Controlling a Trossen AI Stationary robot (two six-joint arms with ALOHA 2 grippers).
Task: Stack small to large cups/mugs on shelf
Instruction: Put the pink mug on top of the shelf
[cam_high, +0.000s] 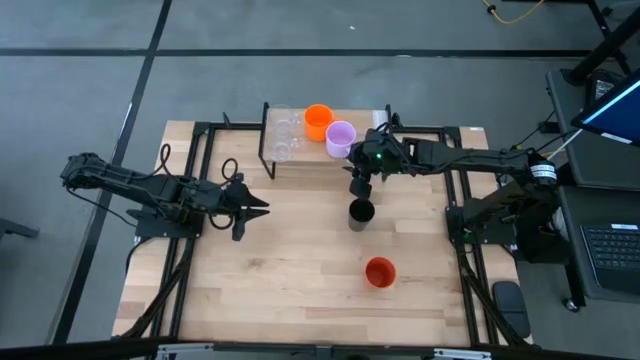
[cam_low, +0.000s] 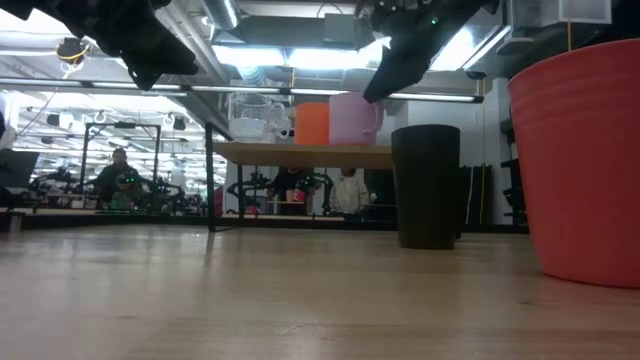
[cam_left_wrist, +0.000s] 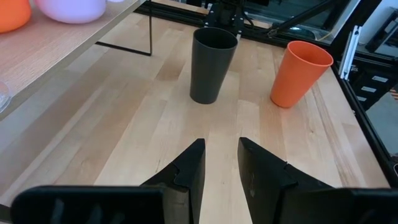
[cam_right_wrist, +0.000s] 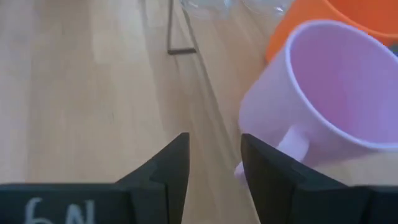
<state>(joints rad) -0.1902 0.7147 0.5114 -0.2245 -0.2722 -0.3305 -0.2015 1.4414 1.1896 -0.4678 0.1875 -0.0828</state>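
Note:
The shelf (cam_high: 300, 160) stands at the table's far middle. On its wood top stand two clear glass cups (cam_high: 284, 137), the orange mug (cam_high: 319, 121) and the lilac mug (cam_high: 341, 138), in a row from left to right. The black cup (cam_high: 361, 212) stands upright on the table in front of the shelf. The red-orange cup (cam_high: 380, 271) stands nearer the front edge. My right gripper (cam_high: 360, 184) is open and empty, raised between the lilac mug (cam_right_wrist: 336, 99) and the black cup; the mug's handle (cam_right_wrist: 292, 144) is close beside one finger. My left gripper (cam_high: 255, 208) is open and empty at the table's left middle.
Black frame rails (cam_high: 455, 200) run along the table's left and right sides. Bare tabletop lies between my left gripper and the black cup (cam_left_wrist: 212, 65). People (cam_low: 118, 178) show in the room beyond the table in the low view.

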